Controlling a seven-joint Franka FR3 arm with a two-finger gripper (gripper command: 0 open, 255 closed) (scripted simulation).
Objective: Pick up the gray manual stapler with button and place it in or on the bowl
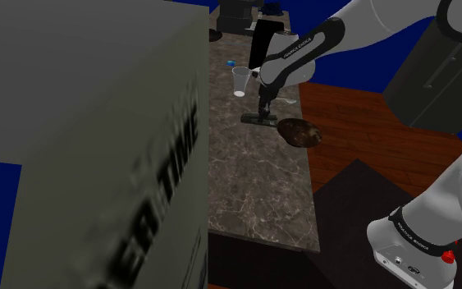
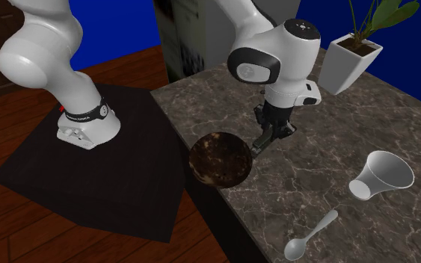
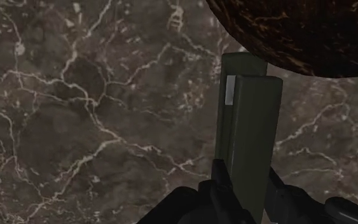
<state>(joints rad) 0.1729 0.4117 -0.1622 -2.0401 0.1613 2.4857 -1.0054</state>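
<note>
The stapler (image 3: 247, 140) is a dark grey-green long bar lying on the marble counter, its far end reaching the rim of the dark brown speckled bowl (image 3: 298, 32). My gripper (image 3: 247, 191) is shut on the stapler's near end, one finger pressed against each side. In the shoulder view the gripper (image 1: 264, 109) points straight down onto the stapler (image 1: 258, 119), just left of the bowl (image 1: 299, 131). In the second exterior view the gripper (image 2: 262, 142) stands beside the bowl (image 2: 218, 158), which overhangs the counter's edge.
A clear whitish cup (image 2: 384, 175) stands upright and a spoon (image 2: 311, 234) lies on the counter past it. A white plant pot (image 2: 351, 60) stands at the back. A large grey box (image 1: 81, 148) blocks the shoulder view's left. The clear cup (image 1: 240, 80) stands behind the gripper.
</note>
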